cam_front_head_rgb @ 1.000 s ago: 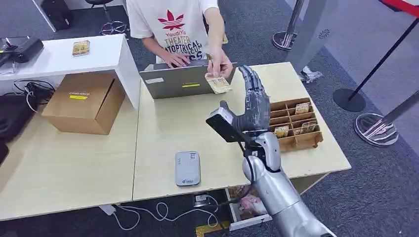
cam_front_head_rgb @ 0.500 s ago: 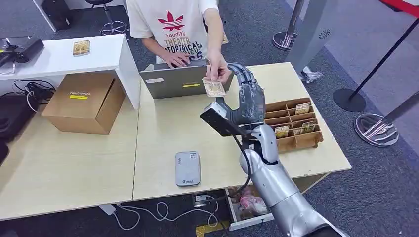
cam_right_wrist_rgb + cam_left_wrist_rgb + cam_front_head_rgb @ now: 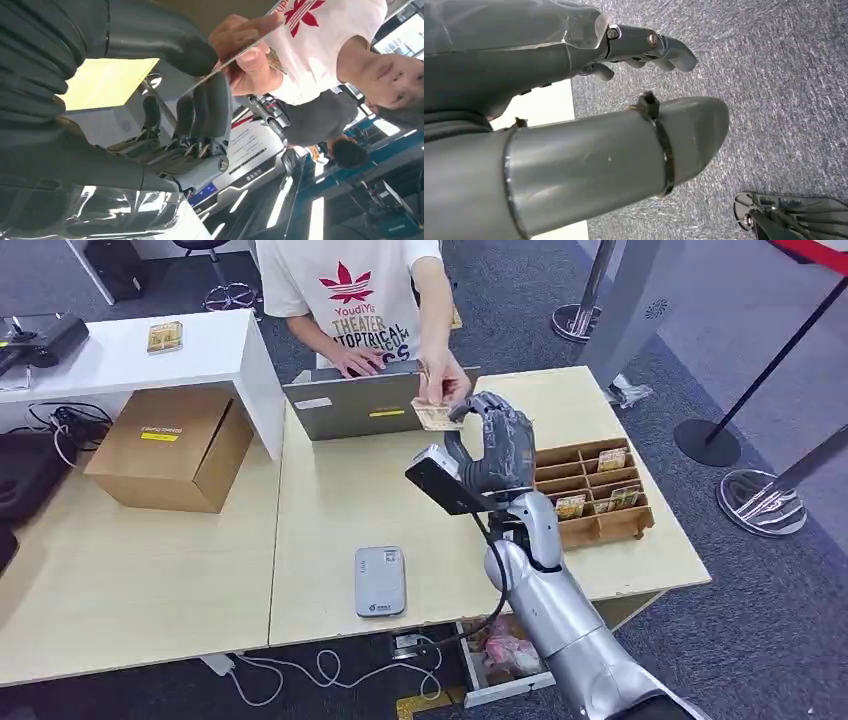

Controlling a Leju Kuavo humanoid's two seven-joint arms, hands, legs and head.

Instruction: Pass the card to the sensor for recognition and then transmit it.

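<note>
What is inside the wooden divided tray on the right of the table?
The wooden tray holds a few cards upright in its right compartments; the right hand covers its left end.

Light wood bench (image 3: 330, 510), seam down the middle. Grey sensor box (image 3: 380, 581) near front edge, open laptop (image 3: 362, 405) at far edge, brown compartment tray (image 3: 592, 490) with cards on right side, cardboard box (image 3: 172, 447) on left section.
</note>
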